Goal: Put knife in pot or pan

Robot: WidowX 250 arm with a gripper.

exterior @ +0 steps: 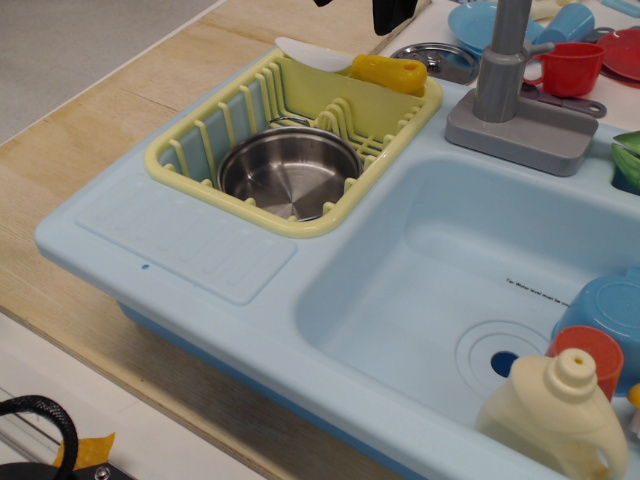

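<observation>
The knife (385,72), with a yellow handle and a white blade, lies across the far rim of the yellow dish rack (200,150), blade pointing left. The shiny steel pot (288,172) sits empty inside the rack, in front of the knife. My gripper (356,6) is at the top edge, just above the knife. Only two dark fingertips (392,14) show; they stand apart with nothing between them.
The rack rests on the light blue toy sink (200,250), left of its basin. A grey faucet (510,90) stands to the right. A silver lid (436,58), red cup (572,68) and blue dishes (480,25) lie behind. A cream bottle (560,420) and orange cup (590,355) stand at lower right.
</observation>
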